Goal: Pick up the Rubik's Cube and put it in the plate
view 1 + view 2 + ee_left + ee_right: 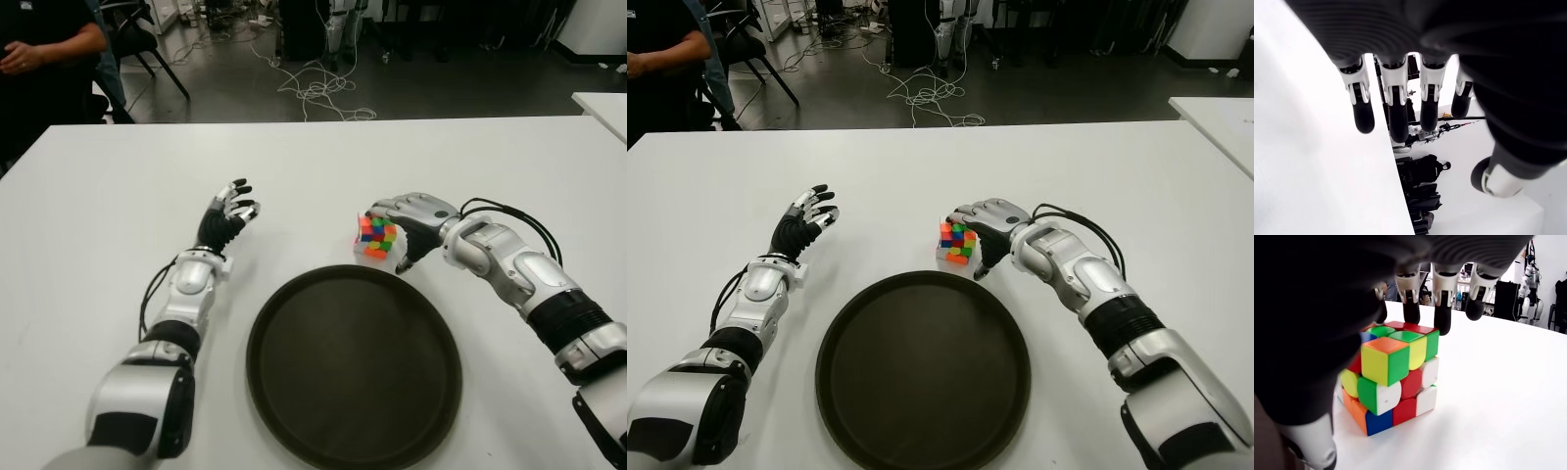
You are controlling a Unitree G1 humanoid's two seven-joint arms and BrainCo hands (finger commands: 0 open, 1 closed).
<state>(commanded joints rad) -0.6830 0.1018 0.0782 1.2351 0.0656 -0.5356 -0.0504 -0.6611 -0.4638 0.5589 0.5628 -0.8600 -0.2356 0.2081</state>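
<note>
The Rubik's Cube (376,238) stands on the white table (118,196), just beyond the far rim of the round dark plate (257,333). My right hand (397,230) is cupped over the cube from the right. In the right wrist view its fingertips (1442,323) hover spread above the cube's (1391,377) far top edge and the thumb (1312,440) stands beside it, not closed on it. The plate holds nothing. My left hand (230,211) shows left of the plate with its fingers (1396,117) stretched out and nothing in them.
A person (39,49) stands at the table's far left corner beside a chair. Cables (313,93) lie on the floor beyond the far edge. Another white table (602,103) shows at the far right.
</note>
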